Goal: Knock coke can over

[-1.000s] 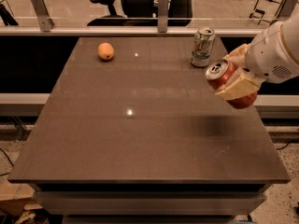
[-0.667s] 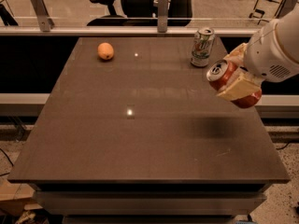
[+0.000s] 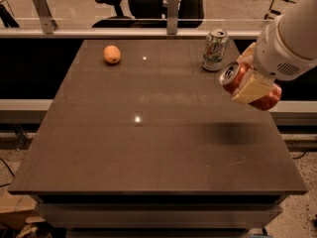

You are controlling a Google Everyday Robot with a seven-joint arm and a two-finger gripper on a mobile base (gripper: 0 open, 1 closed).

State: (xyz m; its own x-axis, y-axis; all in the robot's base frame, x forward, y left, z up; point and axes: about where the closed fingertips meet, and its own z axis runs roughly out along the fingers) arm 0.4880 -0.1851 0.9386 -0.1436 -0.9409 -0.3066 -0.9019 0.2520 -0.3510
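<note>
Two soda cans are the only containers in view, and what either holds cannot be told. The coke can (image 3: 268,98) is clamped in the gripper (image 3: 252,86) at the right side of the scene, lifted clear of the table (image 3: 148,148), with a dark shadow (image 3: 233,133) on the tabletop below and to the left of it. The jaws are closed on the can's middle; one cream-coloured finger (image 3: 251,89) lies across the red body, while the other seems to sit behind the can and is mostly hidden. The can is tipped well off upright. Its long axis runs from upper left to lower right, close to lying flat, with the silver top turned to the left and slightly up, and its base pointing down and right, past the table's right edge.

The white-and-green can (image 3: 214,49) stands upright near the table's far edge, just up and left of the jaws and apart from the coke can. An orange (image 3: 112,54) rests far to the left of the jaws, also near the far edge.
</note>
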